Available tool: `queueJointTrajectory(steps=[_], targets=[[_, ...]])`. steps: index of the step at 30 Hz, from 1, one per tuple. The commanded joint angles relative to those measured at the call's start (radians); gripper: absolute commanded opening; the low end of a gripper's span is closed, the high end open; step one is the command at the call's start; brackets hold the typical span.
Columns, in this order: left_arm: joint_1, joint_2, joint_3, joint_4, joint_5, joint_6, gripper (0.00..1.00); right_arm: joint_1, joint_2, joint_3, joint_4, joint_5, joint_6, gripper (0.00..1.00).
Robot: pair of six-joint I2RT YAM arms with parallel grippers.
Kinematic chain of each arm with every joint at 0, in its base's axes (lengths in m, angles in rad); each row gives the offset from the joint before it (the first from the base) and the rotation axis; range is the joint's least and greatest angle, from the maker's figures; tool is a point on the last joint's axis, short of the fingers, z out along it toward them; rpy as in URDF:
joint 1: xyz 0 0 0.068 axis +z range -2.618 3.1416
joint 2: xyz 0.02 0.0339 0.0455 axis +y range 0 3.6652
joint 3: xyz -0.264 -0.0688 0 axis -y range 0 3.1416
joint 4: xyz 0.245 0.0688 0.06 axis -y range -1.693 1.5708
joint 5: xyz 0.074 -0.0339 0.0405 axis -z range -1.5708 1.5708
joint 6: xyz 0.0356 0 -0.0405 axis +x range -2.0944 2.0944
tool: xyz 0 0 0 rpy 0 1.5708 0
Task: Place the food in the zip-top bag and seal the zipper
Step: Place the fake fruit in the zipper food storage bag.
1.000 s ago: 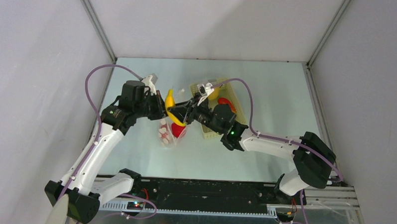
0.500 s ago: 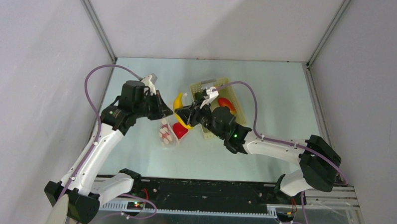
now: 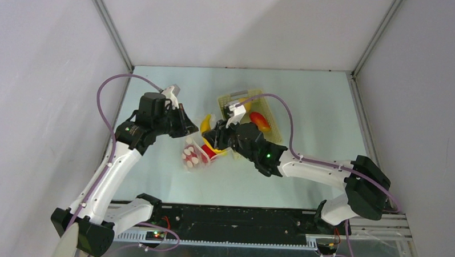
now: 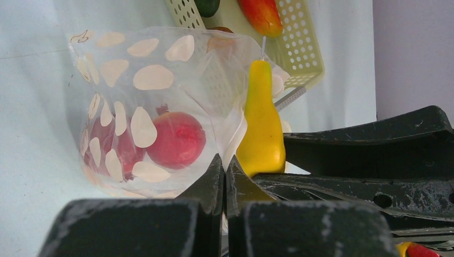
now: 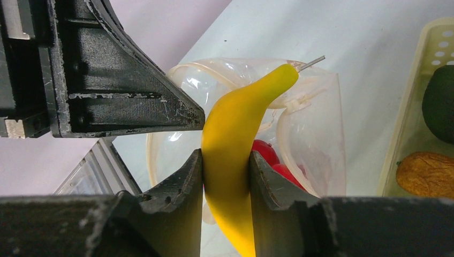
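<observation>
The zip-top bag is clear with white dots and stands open on the table. My left gripper is shut on its mouth edge, holding it up. Red round fruits lie inside. My right gripper is shut on the yellow banana, which hangs at the bag's mouth with its stem tip pointing away over the opening. The pale zipper band curves round the open mouth. From above, the banana sits between both grippers, just over the bag.
The pale yellow perforated basket stands right of the bag, behind my right arm. It holds a red-orange piece, a dark green piece and a brown-orange piece. Grey walls close the table's back and sides.
My right gripper has carried the banana a little to the right and toward the near side, at the bag's mouth. The left gripper has kept its hold on the bag.
</observation>
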Motion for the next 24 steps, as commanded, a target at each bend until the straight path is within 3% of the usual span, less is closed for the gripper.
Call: queueJointTrajectory(steps=[1, 7, 14, 24], targets=[[0.007, -0.027, 0.012, 0.043, 0.014, -0.003, 0.00, 0.008, 0.024, 0.068, -0.087, -0.008, 0.003, 0.08], [0.006, -0.029, 0.007, 0.050, 0.024, -0.001, 0.00, 0.025, 0.029, 0.095, -0.115, -0.052, -0.076, 0.08], [0.006, -0.028, 0.010, 0.046, 0.021, 0.000, 0.00, 0.112, -0.035, 0.094, -0.145, 0.054, -0.202, 0.08], [0.006, -0.040, 0.005, 0.060, 0.057, 0.004, 0.00, 0.108, -0.056, 0.096, -0.206, 0.007, -0.206, 0.08]])
